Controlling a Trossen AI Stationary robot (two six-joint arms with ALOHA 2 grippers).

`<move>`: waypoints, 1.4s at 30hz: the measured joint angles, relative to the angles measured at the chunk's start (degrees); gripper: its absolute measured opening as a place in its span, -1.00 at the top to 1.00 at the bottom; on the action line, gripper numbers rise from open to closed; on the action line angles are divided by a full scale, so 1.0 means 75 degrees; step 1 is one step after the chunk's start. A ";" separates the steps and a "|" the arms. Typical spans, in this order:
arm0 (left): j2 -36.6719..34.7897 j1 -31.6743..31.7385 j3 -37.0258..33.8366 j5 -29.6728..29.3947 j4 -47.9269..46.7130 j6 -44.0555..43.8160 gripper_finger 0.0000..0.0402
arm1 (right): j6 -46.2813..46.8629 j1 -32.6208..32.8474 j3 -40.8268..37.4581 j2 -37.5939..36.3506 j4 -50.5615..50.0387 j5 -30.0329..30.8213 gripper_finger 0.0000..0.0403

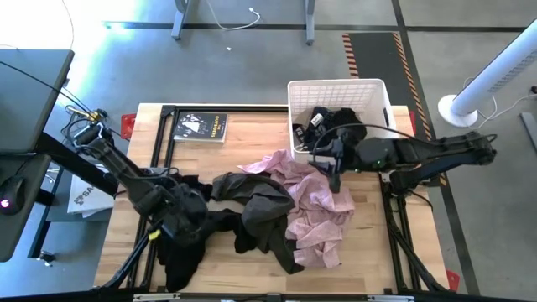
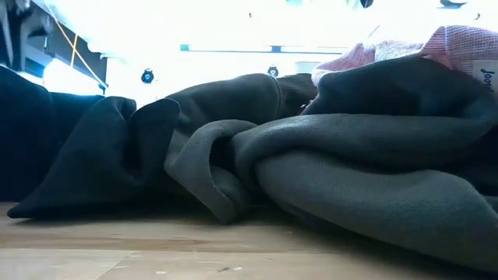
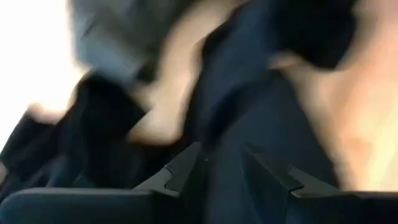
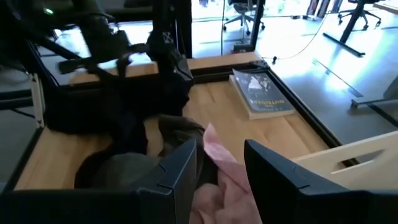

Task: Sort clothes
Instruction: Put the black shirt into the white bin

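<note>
Your clothes lie in a loose row across the middle of the wooden table [image 1: 252,134]: a black garment [image 1: 189,231] at the left, a dark grey-olive garment [image 1: 264,210] in the centre, overlapping it, and a pale pink garment [image 1: 315,210] to the right, its upper edge reaching toward the white lattice basket [image 1: 336,88]. More dark fabric [image 1: 340,122] sits inside that basket at the table's far right corner. From table height, the grey-olive folds [image 2: 334,171] fill the centre and right, with black cloth at the left and pink showing behind at the upper right. Your left gripper [image 1: 172,220] is raised over the black garment; its wrist camera shows two dark fingers [image 3: 180,174] standing apart with black cloth lying between and beyond them, and you cannot tell whether they pinch it. Your right gripper [image 1: 336,172] hangs above the pink garment just in front of the basket, jaws apart, nothing between them. A small dark booklet [image 1: 201,126] lies at the far edge, left of the basket.
</note>
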 joint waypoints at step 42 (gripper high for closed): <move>-0.1859 0.0263 0.2115 -0.3997 0.3980 0.3489 0.96 | -0.1663 0.1392 -0.0173 0.2788 0.4430 -0.0323 0.33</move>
